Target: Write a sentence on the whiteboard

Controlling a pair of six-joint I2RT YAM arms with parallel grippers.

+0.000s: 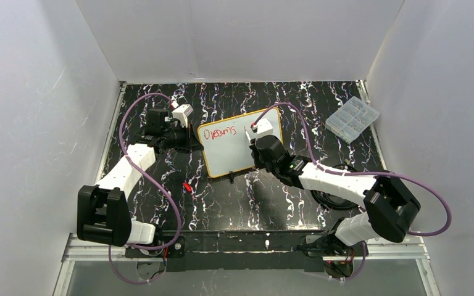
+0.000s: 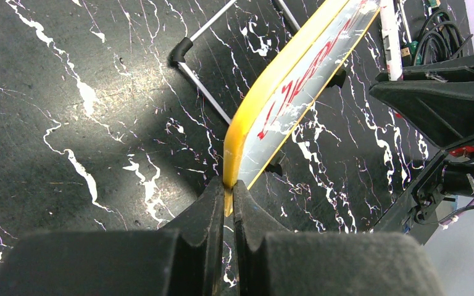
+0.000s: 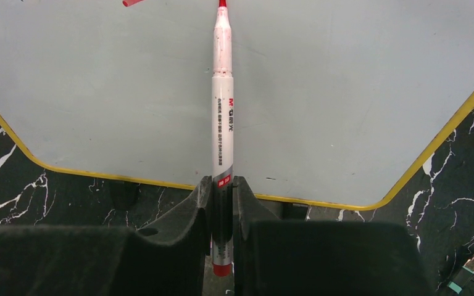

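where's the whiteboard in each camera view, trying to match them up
top external: whiteboard at centre, just above the middle.
left wrist: whiteboard seen edge-on, running from bottom centre to top right.
right wrist: whiteboard fills the upper picture, behind the marker.
shared landmark: its yellow frame, seen in all three.

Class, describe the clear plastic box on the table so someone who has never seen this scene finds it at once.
Start at the black, white-veined table and go to its far right corner, by the white wall. The clear plastic box lies flat there. Unlike the yellow-framed whiteboard mid-table, it is see-through, divided into compartments, and no tool touches it.
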